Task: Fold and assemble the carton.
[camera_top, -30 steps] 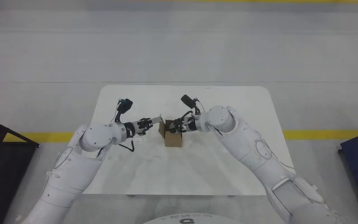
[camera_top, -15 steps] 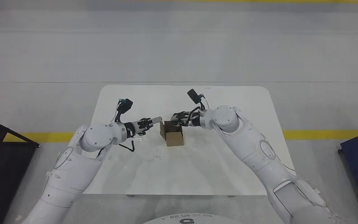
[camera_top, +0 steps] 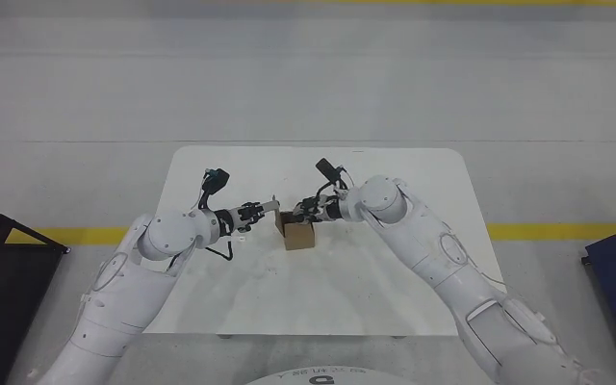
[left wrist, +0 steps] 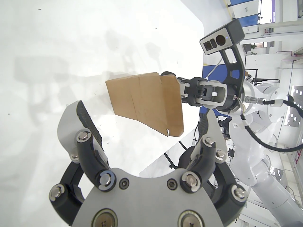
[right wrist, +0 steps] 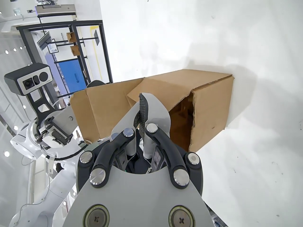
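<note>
Left hand: The left hand (camera_top: 271, 206) hangs just beside the carton, on its left. Its fingers are spread wide and hold nothing, and the cardboard sits ahead of the gap between them without touching either pad.

Carton: The small brown corrugated carton (left wrist: 144, 100) rests on the white worktop (camera_top: 404, 279), between the two hands. Its body is squared up into a box. The end facing the right hand gapes open, and one long flap juts out from it, not yet folded.

Right hand: The right hand (right wrist: 141, 102) is at the carton's open end, fingers drawn narrow, close together, against the loose flaps there. Whether a flap is pinched between them cannot be told.

Just changed: Over the last second the right arm lifted a little up and away from the carton, then came back in to the open end. The carton turned and slid a touch across the worktop as it did so. The left arm barely stirred, and its hand kept the same station beside the carton.

What it means: This looks like a second try at the flaps, not a finished fold. The box is formed but the end is open, so closing the flaps appears to be the step in hand. The wide left hand is placed to brace the carton if it slides again.
</note>
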